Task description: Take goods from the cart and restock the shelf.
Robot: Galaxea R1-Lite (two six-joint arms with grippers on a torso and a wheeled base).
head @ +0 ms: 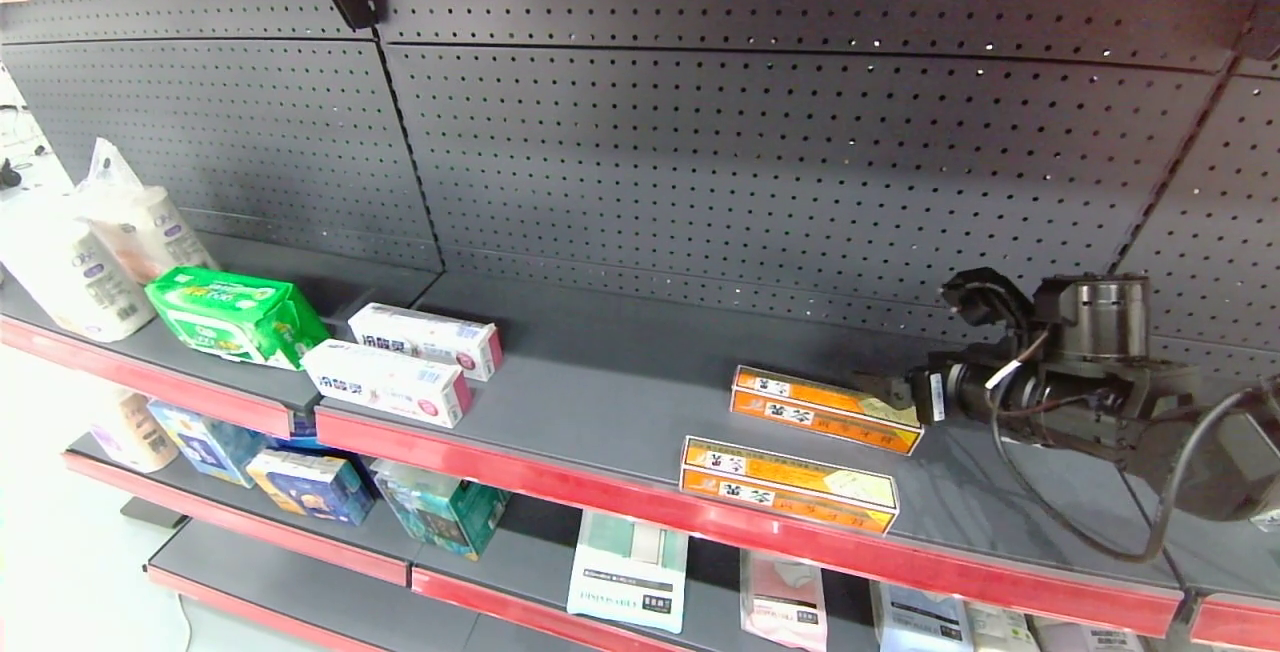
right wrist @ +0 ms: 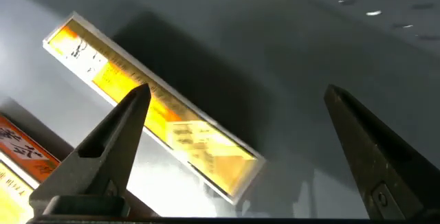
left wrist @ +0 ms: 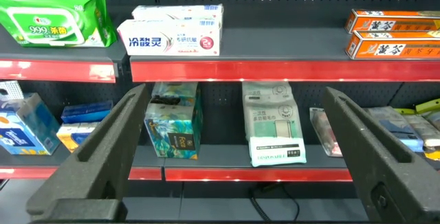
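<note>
Two long orange boxes lie flat on the grey shelf, one at the back and one along the front edge. My right gripper hovers low over the shelf at the right end of the back box. In the right wrist view it stands open, and the back box rests on the shelf under the spread fingers, held by nothing. The front box's corner shows beside it. My left gripper is open and empty, out in front of the shelf, facing the lower tier.
Two white toothpaste boxes and a green wipes pack lie at the shelf's left, beside bagged tissue rolls. Packaged goods stand on the next tier down. Bare shelf lies between the toothpaste and the orange boxes. A pegboard wall closes the back.
</note>
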